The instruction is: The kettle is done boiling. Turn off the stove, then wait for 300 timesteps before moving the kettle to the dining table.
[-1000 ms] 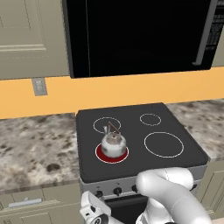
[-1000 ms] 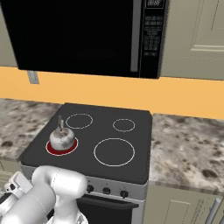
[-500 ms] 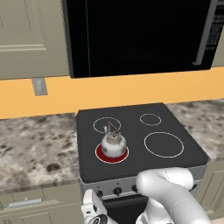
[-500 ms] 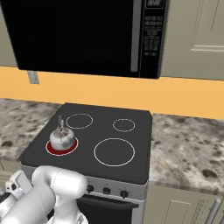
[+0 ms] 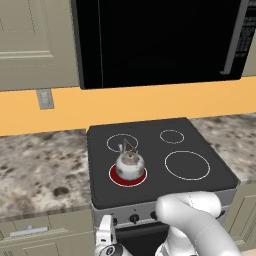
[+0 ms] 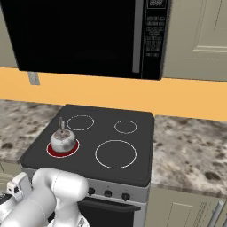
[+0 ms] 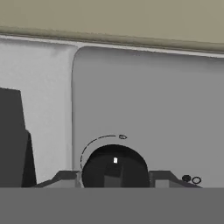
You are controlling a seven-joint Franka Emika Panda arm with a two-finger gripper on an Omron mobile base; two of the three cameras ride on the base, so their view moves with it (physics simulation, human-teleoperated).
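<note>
Silver-grey kettle (image 5: 130, 165) sitting on the glowing red front-left burner (image 5: 115, 176) of the stove (image 5: 210, 172), so still hot and probably heavy with water. Smooth round body looks slippery; best grabbed by the thin wire handle (image 5: 130, 146) on top, though that could swing. Down at the front panel, tool (image 7: 114, 180) set about half open with a tip either side of a black knob (image 7: 114, 168), seemingly right against it, can't tell if actually gripping. Speckled countertop (image 5: 40, 165) on both sides of the cooktop.
</note>
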